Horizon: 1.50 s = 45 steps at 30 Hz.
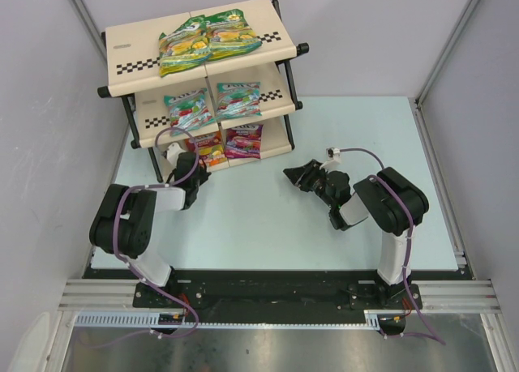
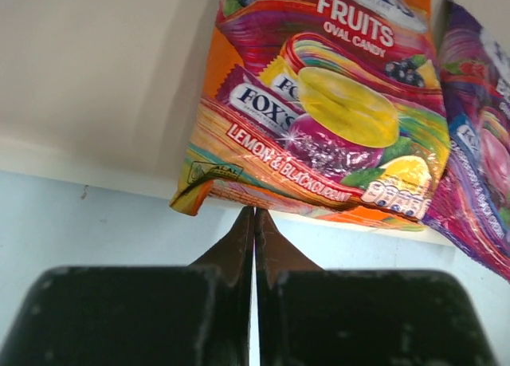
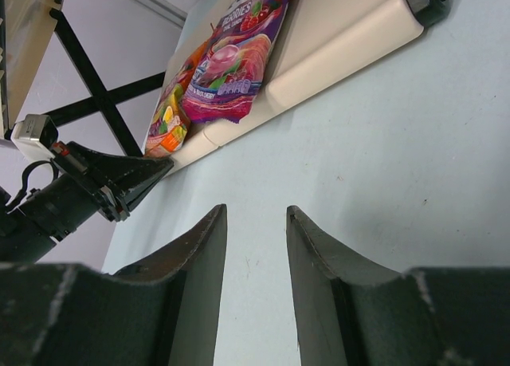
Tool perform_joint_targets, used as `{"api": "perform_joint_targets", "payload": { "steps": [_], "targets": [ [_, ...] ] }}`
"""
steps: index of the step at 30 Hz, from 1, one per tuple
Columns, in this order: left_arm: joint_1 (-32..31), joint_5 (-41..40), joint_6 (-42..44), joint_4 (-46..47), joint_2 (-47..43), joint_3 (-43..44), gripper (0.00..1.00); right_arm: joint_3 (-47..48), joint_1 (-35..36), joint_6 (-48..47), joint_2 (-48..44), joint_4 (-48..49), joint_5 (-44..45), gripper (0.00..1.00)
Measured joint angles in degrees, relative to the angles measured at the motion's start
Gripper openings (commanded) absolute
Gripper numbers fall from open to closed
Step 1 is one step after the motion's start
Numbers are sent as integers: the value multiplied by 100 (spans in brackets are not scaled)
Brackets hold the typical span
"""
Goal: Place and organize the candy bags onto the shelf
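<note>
Candy bags (image 1: 209,41) line the shelf (image 1: 138,54) (all six); left end effector (image 2: 255,214) closed, right end effector (image 3: 255,213) spread.

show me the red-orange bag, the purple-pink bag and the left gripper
red-orange bag (image 2: 319,119), left wrist view, on its yellow candy print
purple-pink bag (image 3: 237,59), right wrist view, middle of its front
left gripper (image 2: 255,214), left wrist view, where its fingertips meet
</note>
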Motion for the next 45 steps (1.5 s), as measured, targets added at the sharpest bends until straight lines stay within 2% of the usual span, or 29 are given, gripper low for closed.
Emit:
{"api": "perform_joint_targets", "payload": {
  "steps": [10, 12, 15, 16, 17, 18, 19, 22, 25, 33, 45],
  "targets": [
    [7, 422, 227, 374, -920, -765, 2, -7, 11, -4, 24, 0, -35, 41],
    [7, 531, 260, 468, -1141, -935, 5, -9, 35, -24, 24, 2, -33, 41],
    [7, 719, 365, 542, -1585, -1274, 13, -9, 101, -90, 20, 0, -22, 48],
    [7, 796, 435, 566, -1777, -1403, 23, -7, 142, -133, 7, -7, -9, 52],
    [7, 876, 511, 575, -1963, -1508, 42, 4, 192, -186, -13, -15, 17, 53],
    [7, 946, 595, 588, -2146, -1609, 48, 35, 249, -232, -50, -35, 52, 55],
    [7, 1010, 686, 601, -2321, -1696, 58, 92, 313, -308, -96, -79, 96, 56],
    [7, 1139, 970, 623, -2828, -1923, 73, 533, 551, -503, -177, -293, 232, 60],
    [7, 1209, 1237, 640, -3222, -2083, 82, 1110, 732, -614, -144, -481, 367, 64],
    [7, 1362, 1698, 807, -3416, -2232, 86, 2673, 815, -704, 918, -984, 715, 66],
    [15, 1482, 1869, 857, -3412, -2251, 90, 3571, 774, -761, 1311, -2374, 1585, 66]
  ]
}}
